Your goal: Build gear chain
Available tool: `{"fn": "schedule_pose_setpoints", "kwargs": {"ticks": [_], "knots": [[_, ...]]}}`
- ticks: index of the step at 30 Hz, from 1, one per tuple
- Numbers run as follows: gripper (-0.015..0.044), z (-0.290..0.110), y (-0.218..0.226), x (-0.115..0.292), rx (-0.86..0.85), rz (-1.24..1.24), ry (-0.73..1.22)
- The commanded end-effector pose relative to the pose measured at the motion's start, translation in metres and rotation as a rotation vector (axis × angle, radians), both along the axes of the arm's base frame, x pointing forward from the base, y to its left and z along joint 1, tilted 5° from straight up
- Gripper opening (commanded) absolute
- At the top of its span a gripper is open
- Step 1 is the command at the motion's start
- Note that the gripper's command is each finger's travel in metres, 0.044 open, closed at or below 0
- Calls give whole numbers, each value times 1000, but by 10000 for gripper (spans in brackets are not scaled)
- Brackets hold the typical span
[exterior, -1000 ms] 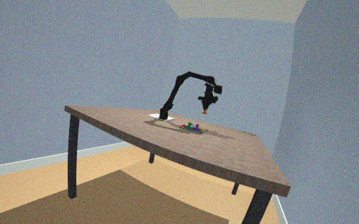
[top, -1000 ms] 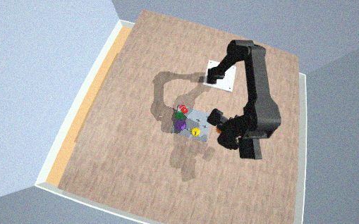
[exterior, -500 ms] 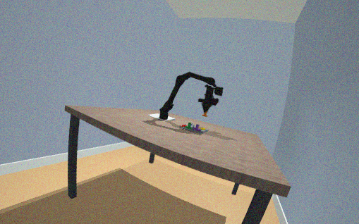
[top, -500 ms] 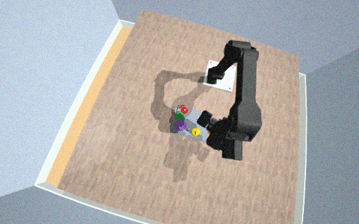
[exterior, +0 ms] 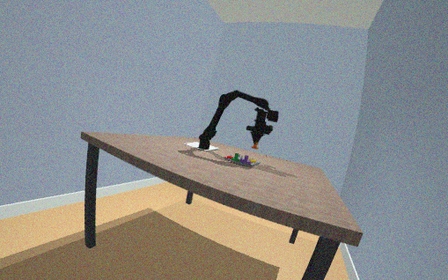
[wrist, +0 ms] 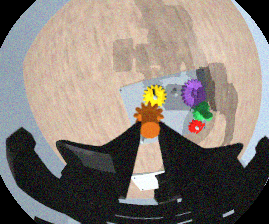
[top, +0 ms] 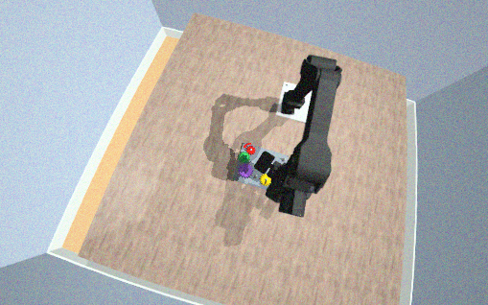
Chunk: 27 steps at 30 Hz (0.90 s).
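Orange gear (exterior: 255, 146) (wrist: 148, 112) hidden from above

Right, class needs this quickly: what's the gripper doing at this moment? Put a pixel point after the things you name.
Gripper (exterior: 255, 144) (wrist: 149, 124): closed on the orange gear (exterior: 255, 146) (wrist: 148, 114), held up above the table.

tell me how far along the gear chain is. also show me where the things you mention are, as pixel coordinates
Green gear (top: 244, 156) (exterior: 237, 157) (wrist: 202, 111) and purple gear (top: 245, 171) (exterior: 246, 159) (wrist: 192, 93) look placed beside the red one (top: 250, 150) (wrist: 196, 127). The jaws grip an orange gear (exterior: 255, 145) (wrist: 149, 114) above the board (wrist: 131, 98). Left: seating it, likely between purple and yellow (top: 266, 180) (wrist: 155, 95), then withdrawing.

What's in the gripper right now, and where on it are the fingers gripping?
An orange toothed gear, held by its upright knob between the gripper's fingertips.
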<state>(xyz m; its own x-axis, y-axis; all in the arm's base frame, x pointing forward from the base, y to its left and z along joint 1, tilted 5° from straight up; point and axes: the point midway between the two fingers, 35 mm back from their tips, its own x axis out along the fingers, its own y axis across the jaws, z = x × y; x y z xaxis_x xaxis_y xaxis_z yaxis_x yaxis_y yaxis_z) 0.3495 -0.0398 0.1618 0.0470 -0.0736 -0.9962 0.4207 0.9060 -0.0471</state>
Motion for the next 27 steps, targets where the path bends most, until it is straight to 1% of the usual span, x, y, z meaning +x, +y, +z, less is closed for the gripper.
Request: {"fn": "schedule_pose_setpoints", "kwargs": {"ticks": [1,21,27], "knots": [[0,-5,-9,0,-2,5,3],[0,-24,-62,-3,-14,4,5],[0,-23,-64,-4,-14,0,4]]}}
